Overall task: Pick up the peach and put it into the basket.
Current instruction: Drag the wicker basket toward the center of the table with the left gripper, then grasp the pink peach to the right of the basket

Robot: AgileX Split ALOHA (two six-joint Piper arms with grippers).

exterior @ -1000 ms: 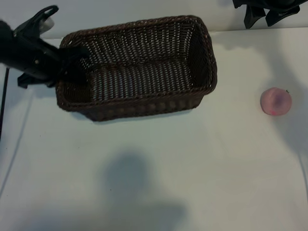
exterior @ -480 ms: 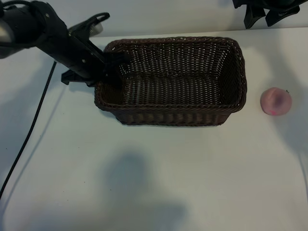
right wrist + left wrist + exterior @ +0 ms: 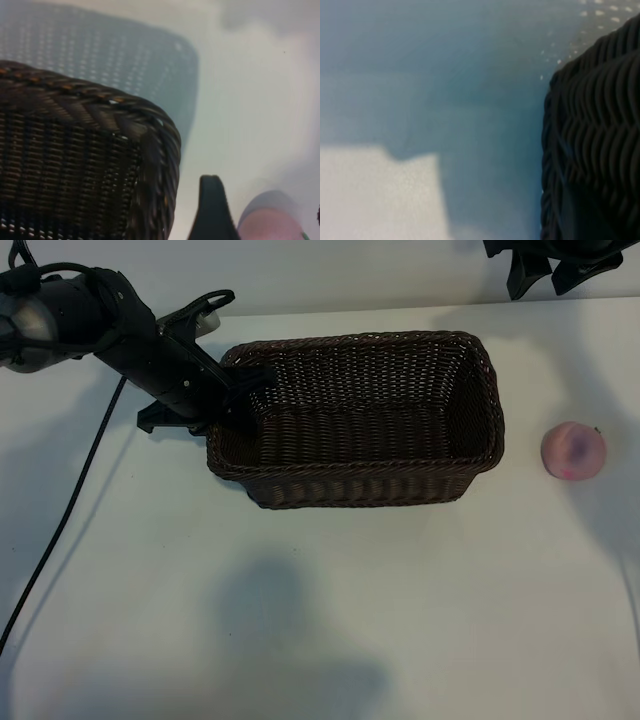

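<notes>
1. While the basket (image 3: 360, 420) sits on the white counter (image 3: 320, 590) in the exterior view, the left tool (image 3: 235, 400) is clenched on the braided rim at the basket's left end wall, its dark fingers straddling the wicker.
2. The left arm (image 3: 120, 340) reaches in from the upper left corner of that view, and a black cable (image 3: 60, 530) trails from it down across the counter toward the lower left edge.
3. The basket is dark brown, rectangular, with sloping woven sides; nothing lies in it.
4. The peach (image 3: 573, 450) rests on the counter to the right of the basket, well apart from it, pale pink with a darker blush facing up.
5. The right tool (image 3: 550, 265) hangs at the upper right edge of the exterior view, above and behind the peach, touching neither the fruit nor the basket.
6. In the right wrist view one dark finger (image 3: 212, 210) of that tool shows, with the other only just in view at the edge; the tool is released, its jaws standing apart, and the peach (image 3: 272, 222) lies below between them.
7. The same view shows a corner of the basket (image 3: 90, 165) just beside that finger.
8. The left wrist view shows the basket's outer weave (image 3: 595, 145) close up against the counter (image 3: 380, 195).
</notes>
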